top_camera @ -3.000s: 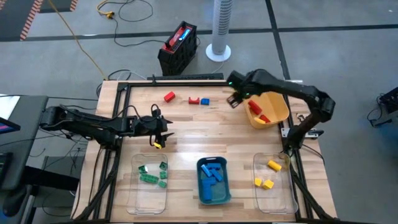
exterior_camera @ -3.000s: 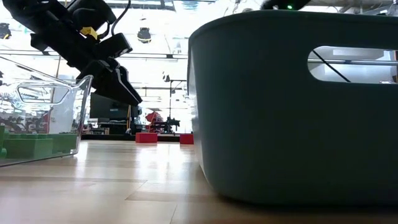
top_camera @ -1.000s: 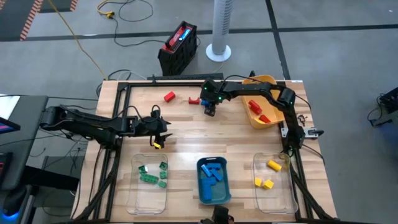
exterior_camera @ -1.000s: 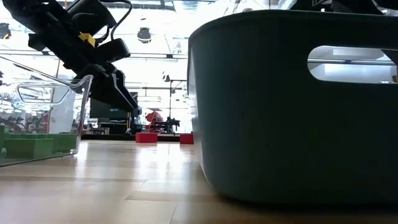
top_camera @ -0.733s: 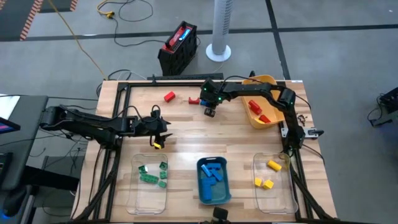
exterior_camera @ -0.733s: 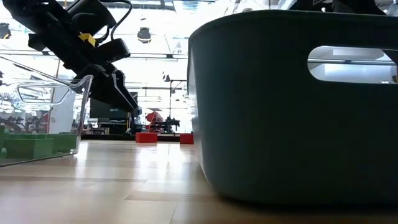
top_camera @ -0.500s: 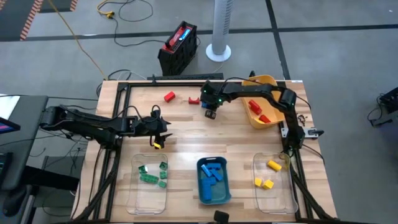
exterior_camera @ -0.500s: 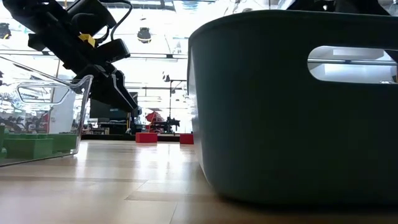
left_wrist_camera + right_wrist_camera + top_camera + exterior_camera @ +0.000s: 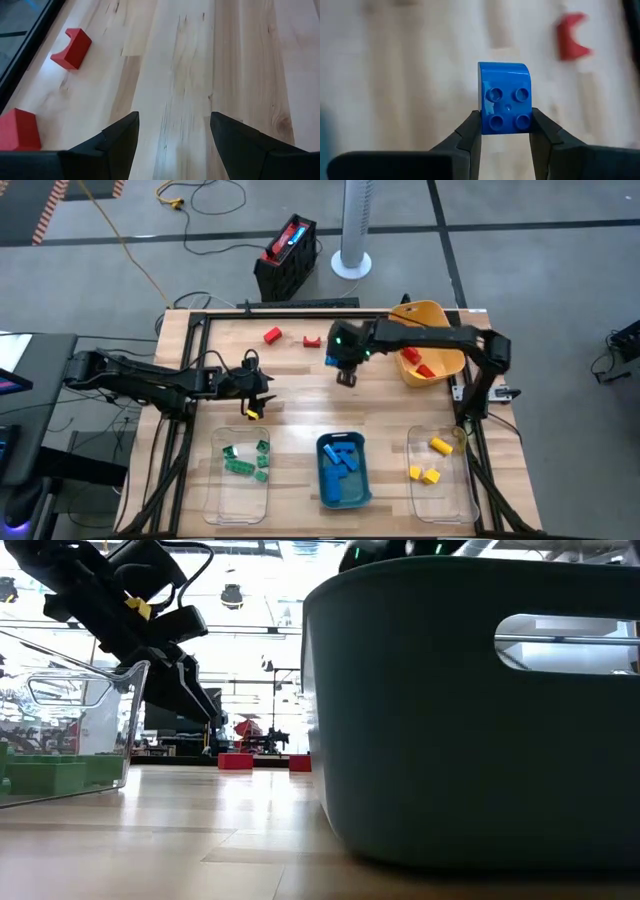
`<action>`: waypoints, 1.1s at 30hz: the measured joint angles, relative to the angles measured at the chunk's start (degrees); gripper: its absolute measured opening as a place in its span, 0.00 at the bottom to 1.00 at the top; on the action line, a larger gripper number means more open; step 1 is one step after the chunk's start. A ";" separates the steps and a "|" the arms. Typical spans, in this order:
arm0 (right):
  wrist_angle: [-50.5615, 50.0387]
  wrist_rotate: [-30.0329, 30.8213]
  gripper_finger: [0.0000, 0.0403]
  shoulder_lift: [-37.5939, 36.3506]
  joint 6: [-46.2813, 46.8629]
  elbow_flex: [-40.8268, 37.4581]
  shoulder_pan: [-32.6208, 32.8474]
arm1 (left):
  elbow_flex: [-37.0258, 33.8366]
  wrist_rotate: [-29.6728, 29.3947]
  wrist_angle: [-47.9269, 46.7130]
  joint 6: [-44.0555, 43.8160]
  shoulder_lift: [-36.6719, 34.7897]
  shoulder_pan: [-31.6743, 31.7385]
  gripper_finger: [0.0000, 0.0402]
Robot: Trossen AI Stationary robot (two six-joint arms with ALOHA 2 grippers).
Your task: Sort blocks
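A blue block (image 9: 505,98) is held clamped in the right end effector (image 9: 345,376) above the worktop (image 9: 300,395) at frame centre — the left end effector (image 9: 262,394), centre-left, is seen open, empty.

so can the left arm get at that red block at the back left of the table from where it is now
Probably yes. The left tool is open and empty, and the red block lies alone on bare wood ahead of it. The right tool, holding a blue block, is off to the side.

Bright, even overhead light; glare on the table (image 9: 185,75); blurred right-wrist background.
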 joint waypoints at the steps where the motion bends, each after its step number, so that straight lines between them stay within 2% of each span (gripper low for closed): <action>1: -0.80 -0.04 0.30 -1.22 0.54 0.00 1.88 | 0.00 0.00 -0.23 -0.02 0.00 0.01 0.60; 6: -1.87 -1.33 0.30 -3.91 5.61 -0.09 11.83 | 0.00 0.00 -0.62 -0.46 0.00 0.00 0.60; 11: -2.37 -1.33 0.30 -2.75 11.07 -0.15 21.06 | 0.00 0.00 -0.70 -0.69 0.00 0.00 0.60; 17: -1.73 -1.11 0.30 -1.61 19.03 -0.24 29.13 | 0.02 -0.02 0.11 -0.99 -0.02 0.00 0.60; 25: -0.38 -1.07 0.30 3.57 28.00 -0.11 33.69 | 3.51 -0.52 -2.39 0.76 -0.07 0.02 0.60; 29: -0.74 -1.22 0.31 8.21 30.80 -0.15 33.88 | 6.16 -4.95 -5.81 2.46 -0.08 0.06 0.60; 33: -0.79 -1.50 0.38 10.93 33.87 -0.09 33.28 | 6.38 -9.07 -6.42 4.64 -0.07 1.34 0.60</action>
